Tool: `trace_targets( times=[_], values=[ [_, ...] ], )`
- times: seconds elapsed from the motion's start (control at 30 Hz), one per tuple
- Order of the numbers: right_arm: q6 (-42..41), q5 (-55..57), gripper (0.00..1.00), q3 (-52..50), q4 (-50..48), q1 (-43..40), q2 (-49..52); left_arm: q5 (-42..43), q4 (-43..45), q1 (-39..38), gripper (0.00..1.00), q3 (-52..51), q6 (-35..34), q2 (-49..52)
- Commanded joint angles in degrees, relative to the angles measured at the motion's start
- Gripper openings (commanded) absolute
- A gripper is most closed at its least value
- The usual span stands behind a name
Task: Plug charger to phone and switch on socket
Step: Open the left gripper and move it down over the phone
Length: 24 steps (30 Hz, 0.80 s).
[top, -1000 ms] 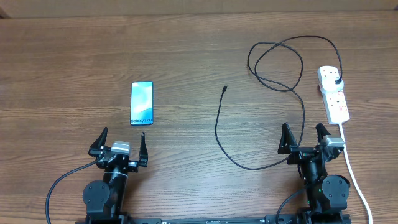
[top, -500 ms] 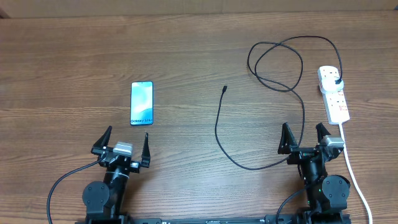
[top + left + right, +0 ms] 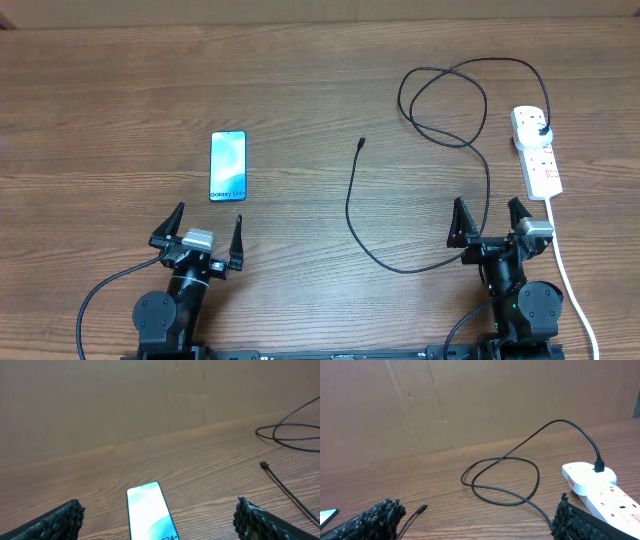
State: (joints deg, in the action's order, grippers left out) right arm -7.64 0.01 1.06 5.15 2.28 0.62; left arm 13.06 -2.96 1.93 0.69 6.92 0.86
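Observation:
The phone lies flat on the table at the left, its light-blue screen up; in the left wrist view it sits just ahead, between my fingers. The charger's black cable loops across the right half, its connector tip near the middle and its plug in the white socket strip. My left gripper is open and empty just short of the phone. My right gripper is open and empty, held above the cable near the strip. The right wrist view shows the tip, the cable loop and the strip.
The strip's thick white cord runs down the right side past my right arm. A brown cardboard wall stands at the table's far edge. The wooden table stretches between the phone and the cable.
My left gripper has shifted slightly to the right, toward the phone's line. The right arm, the phone and the cable have not moved.

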Motion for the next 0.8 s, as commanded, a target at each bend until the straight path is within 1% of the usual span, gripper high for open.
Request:
trace_targets(
  times=[0.0,0.2,0.27,0.4,0.57,0.67,0.77],
  values=[
    [0.3,-0.1,1.0,-0.6,-0.3,0.2,-0.5,-1.0,0.2,0.3,0.99,0.2,-2.5,-0.6],
    [0.3,-0.1,1.0,-0.6,-0.3,0.2,-0.5,-1.0,0.2,0.3,1.0,2.6,-6.1,0.2],
    [0.3,-0.1,1.0,-0.6,-0.3,0.2,-0.5,-1.0,0.2,0.3,0.99,4.2,-7.2,1.6],
    [0.3,-0.1,1.0,-0.6,-0.3,0.2,-0.5,-1.0,0.0,0.3,0.99,8.9,-7.4,6.5],
    [0.3,-0.1,1.0,-0.6,-0.3,0.2,-0.5,-0.9,0.0,0.3,0.99,16.8,-7.4,17.5],
    [0.3,-0.1,1.0,-0.6,-0.3,0.2,-0.5,0.8,-0.1,0.3,1.0,22.6,-7.4,25.7],
    [0.3,-0.1,1.0,-0.6,-0.3,0.2,-0.5,2.0,-2.6,0.3,1.0,29.7,-7.6,34.3]
  ],
)
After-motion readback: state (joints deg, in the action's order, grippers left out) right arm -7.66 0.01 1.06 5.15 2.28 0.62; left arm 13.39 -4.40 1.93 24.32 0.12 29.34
